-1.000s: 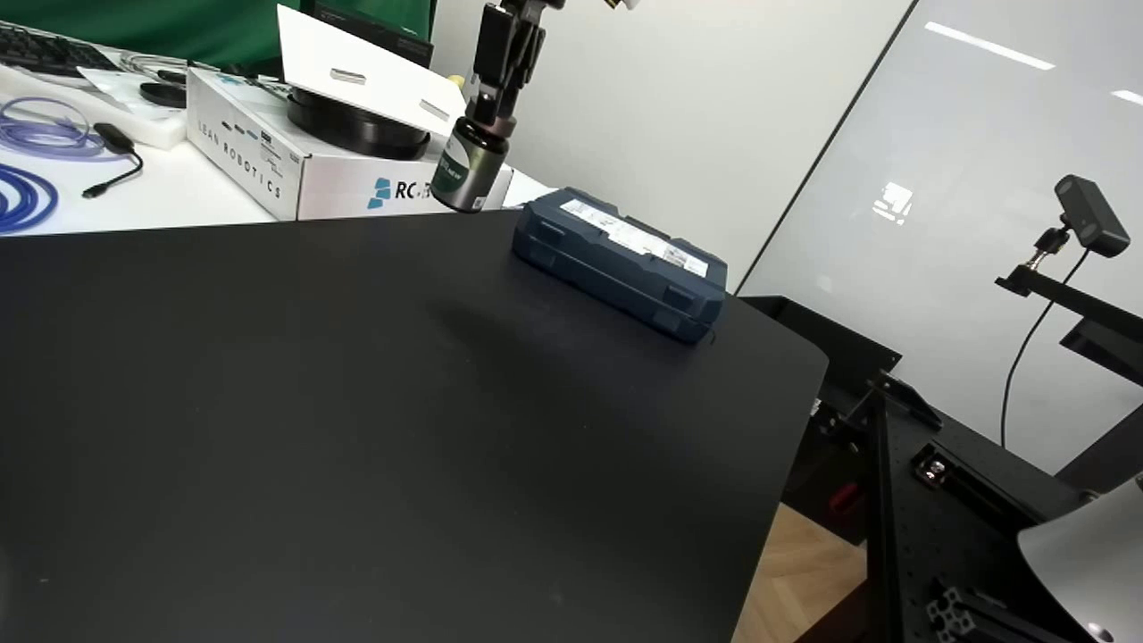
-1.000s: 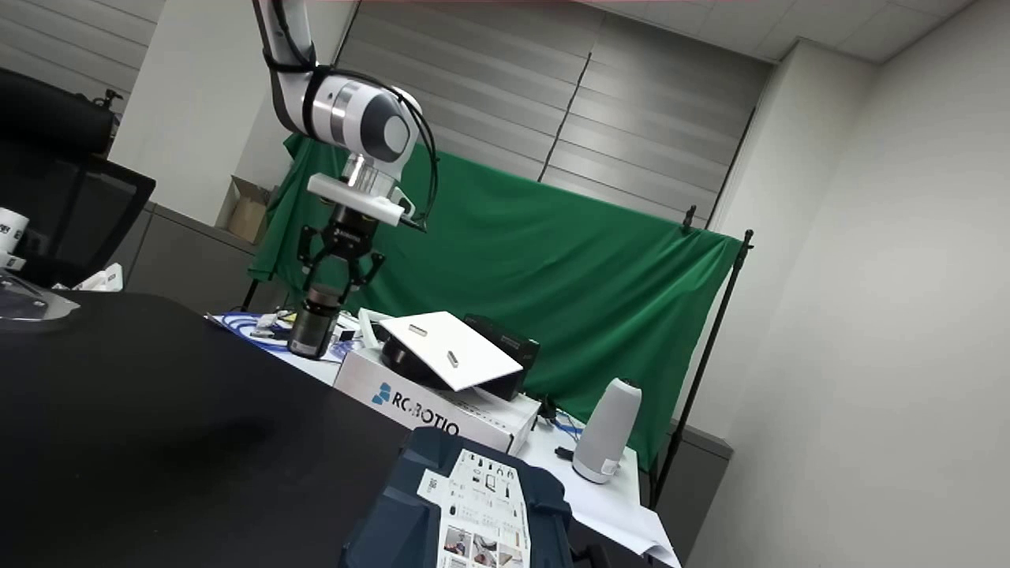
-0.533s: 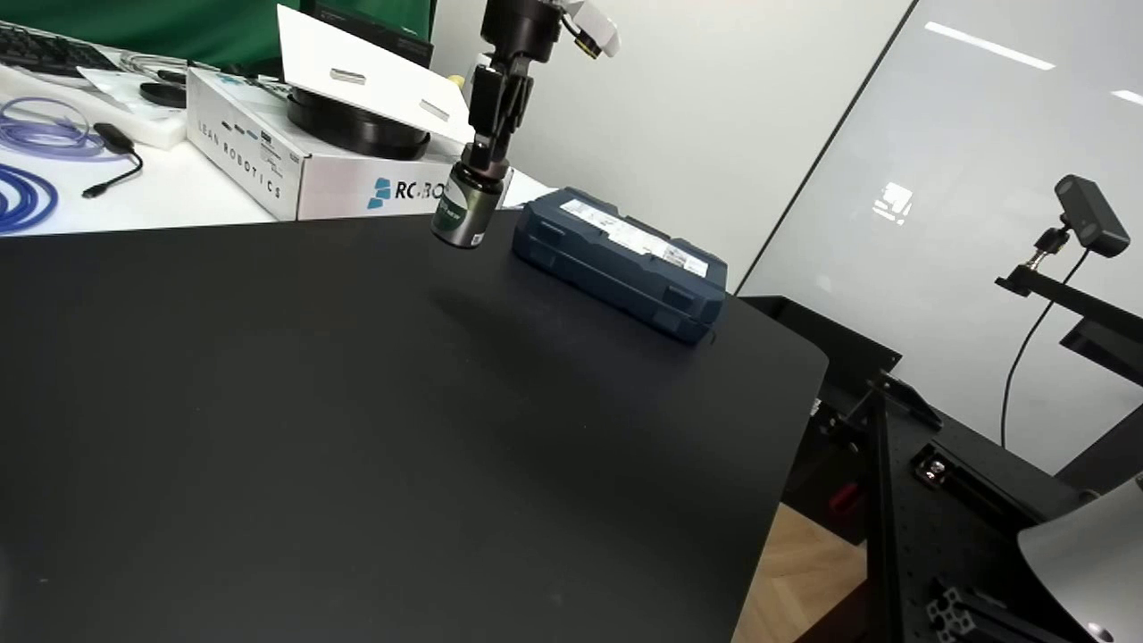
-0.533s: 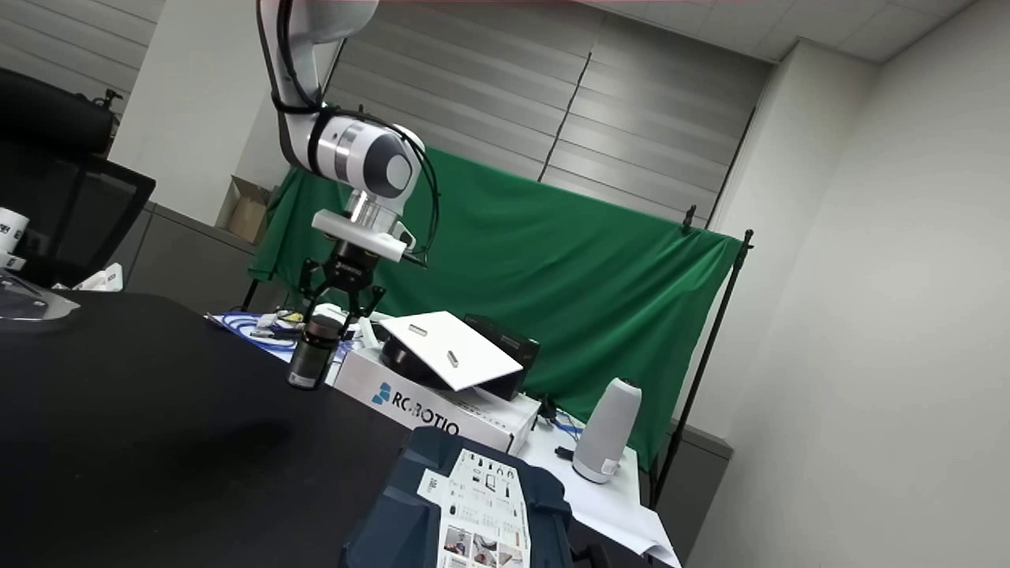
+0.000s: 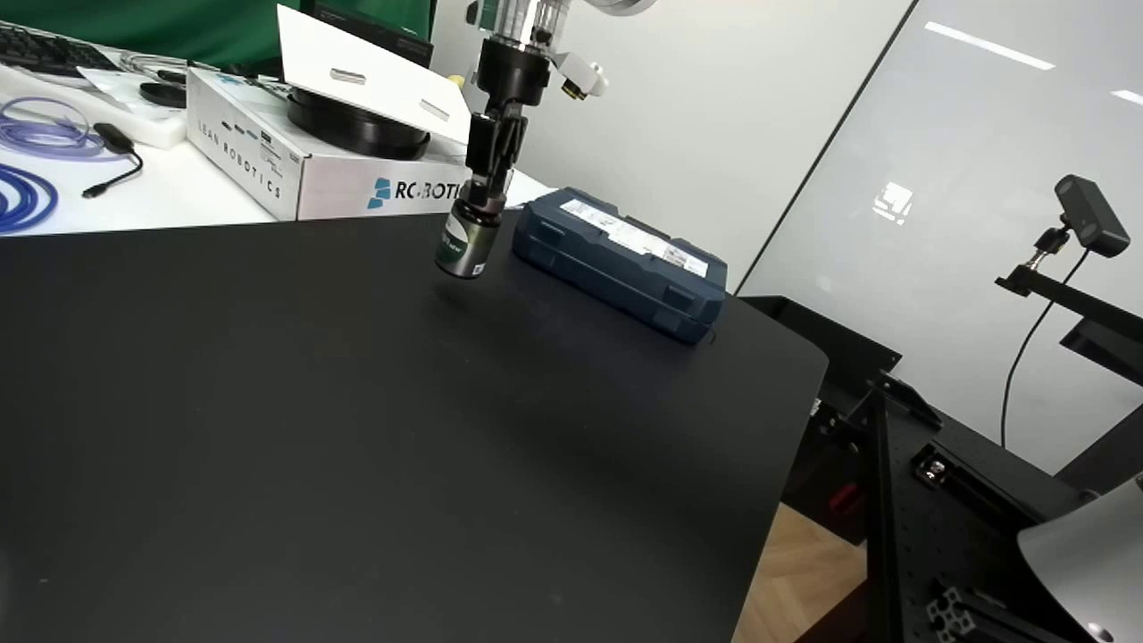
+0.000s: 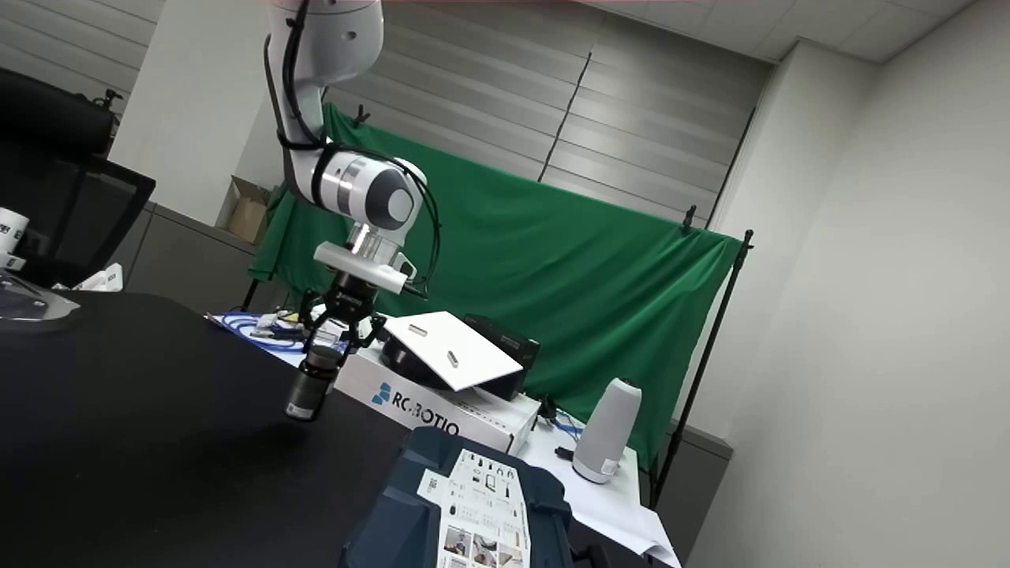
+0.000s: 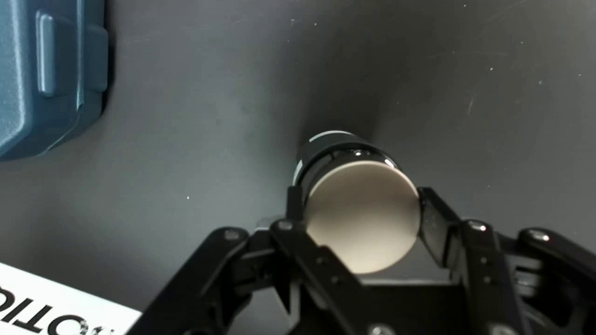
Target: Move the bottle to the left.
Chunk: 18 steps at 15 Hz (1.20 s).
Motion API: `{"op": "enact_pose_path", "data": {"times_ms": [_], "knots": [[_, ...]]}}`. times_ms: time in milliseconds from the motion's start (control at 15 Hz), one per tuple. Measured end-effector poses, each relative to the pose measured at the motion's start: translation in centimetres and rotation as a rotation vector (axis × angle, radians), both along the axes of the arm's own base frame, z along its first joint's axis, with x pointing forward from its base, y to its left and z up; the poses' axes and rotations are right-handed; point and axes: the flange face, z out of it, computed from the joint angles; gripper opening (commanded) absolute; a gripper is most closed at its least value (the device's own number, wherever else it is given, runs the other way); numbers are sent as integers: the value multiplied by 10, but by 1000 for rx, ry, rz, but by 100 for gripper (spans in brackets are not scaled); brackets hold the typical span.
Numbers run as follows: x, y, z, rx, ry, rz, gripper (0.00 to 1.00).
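The bottle is short, dark and cylindrical, with a greenish label and a wide pale brownish cap. In both exterior views the bottle (image 5: 466, 243) (image 6: 309, 392) hangs slightly tilted, its base close above the black table. In the wrist view the cap of the bottle (image 7: 363, 223) faces the camera and hides most of the body. My gripper (image 5: 487, 195) is shut on the bottle at the cap, one finger on each side. The gripper also shows in an exterior view (image 6: 335, 353) and in the wrist view (image 7: 358, 202).
A navy box (image 5: 621, 263) (image 6: 465, 513) (image 7: 46, 79) lies on the black table (image 5: 357, 429) beside the bottle. Behind the table's far edge, a white table holds a white carton (image 5: 357, 187) (image 6: 426, 402) with a tilted white panel (image 5: 371, 71) on top.
My gripper has come down with the bottle still held. The bottle has gone from well above the table to close above it, and its shadow lies nearer.
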Motion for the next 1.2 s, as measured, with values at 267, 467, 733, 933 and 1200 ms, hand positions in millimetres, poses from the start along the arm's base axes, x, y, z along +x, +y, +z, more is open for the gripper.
{"op": "enact_pose_path", "data": {"times_ms": [267,467,733,933,1200], "knots": [[2,-8,-22,-6,23,-6,36],[4,-10,-30,-7,37,-9,86],[8,-10,-25,-6,36,-13,100],[14,-7,5,-4,5,-10,100],[8,1,80,-4,-58,0,100]]}}
